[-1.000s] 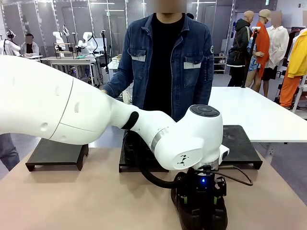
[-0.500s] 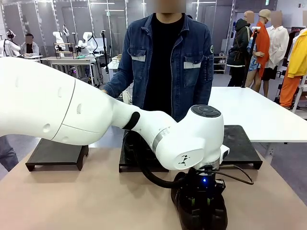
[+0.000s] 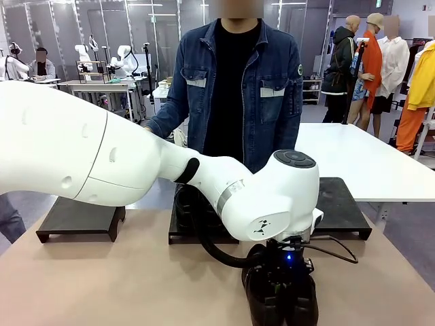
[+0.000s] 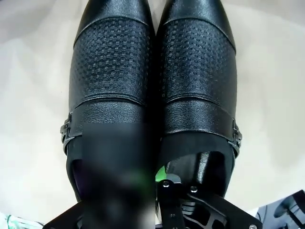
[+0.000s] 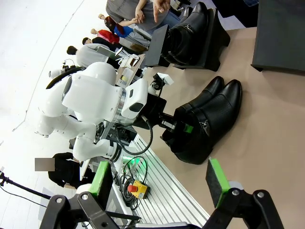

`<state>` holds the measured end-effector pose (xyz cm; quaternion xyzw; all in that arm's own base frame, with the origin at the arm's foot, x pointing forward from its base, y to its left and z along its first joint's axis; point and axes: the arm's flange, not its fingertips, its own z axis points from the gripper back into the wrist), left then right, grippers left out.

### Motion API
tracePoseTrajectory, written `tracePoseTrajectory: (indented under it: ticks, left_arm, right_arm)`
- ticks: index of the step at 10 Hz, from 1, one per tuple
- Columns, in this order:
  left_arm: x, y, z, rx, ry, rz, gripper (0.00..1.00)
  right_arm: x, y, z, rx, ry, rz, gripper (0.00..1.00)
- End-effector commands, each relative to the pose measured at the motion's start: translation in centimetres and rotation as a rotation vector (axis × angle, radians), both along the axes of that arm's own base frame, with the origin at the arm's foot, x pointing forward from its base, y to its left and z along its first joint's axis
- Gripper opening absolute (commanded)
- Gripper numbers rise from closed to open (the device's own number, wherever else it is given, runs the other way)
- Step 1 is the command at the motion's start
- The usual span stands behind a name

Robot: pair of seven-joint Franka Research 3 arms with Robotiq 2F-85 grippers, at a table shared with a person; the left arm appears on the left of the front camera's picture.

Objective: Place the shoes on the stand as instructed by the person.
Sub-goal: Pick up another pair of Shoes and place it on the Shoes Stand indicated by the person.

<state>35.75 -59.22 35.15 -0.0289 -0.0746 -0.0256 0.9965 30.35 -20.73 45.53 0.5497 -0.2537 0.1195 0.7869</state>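
Left tool (image 4: 155, 179), wider before, now tight on 2 shoes (image 4: 190, 71), wrist vertical

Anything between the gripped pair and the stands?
Nothing visible: bare table runs from the pair in the left pincer to the stands. Middle stand already holds another pair; left stand and right stand are free.

Bright, even indoor light; soft shadows; blurred close-up foreground.

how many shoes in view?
4. One pair on the table, gripped by the left end effector; second pair on a stand near the person. Others may hide behind the arm.
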Motion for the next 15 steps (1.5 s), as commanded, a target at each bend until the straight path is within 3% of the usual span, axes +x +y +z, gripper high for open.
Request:
tracePoseTrajectory:
  ticks: [1, 4, 7, 11, 15]
  left_arm:
    - [-0.4, 0.1, 1.9, 0.036, -0.041, 0.045, 0.0]
    - [-1.6, 2.0, 8.9, 0.075, 0.0, 0.065, 0.0]
    - [-1.7, 7.3, 12.1, 0.061, -0.072, 0.043, 0.0]
    - [-2.1, 20.7, 15.8, -0.028, -0.151, -0.06, 0.0]
    - [-1.6, 35.9, 18.4, -0.046, -0.181, -0.157, 0.0]
  right_arm:
    - [-0.1, -0.1, 0.1, 0.007, -0.015, 0.002, 1.0]
    - [-0.1, -0.1, 0.1, 0.007, -0.015, 0.002, 1.0]
    - [-0.1, -0.1, 0.1, 0.007, -0.015, 0.002, 1.0]
    - [-0.1, -0.1, 0.1, 0.007, -0.015, 0.002, 1.0]
    - [-0.1, -0.1, 0.1, 0.007, -0.015, 0.002, 1.0]
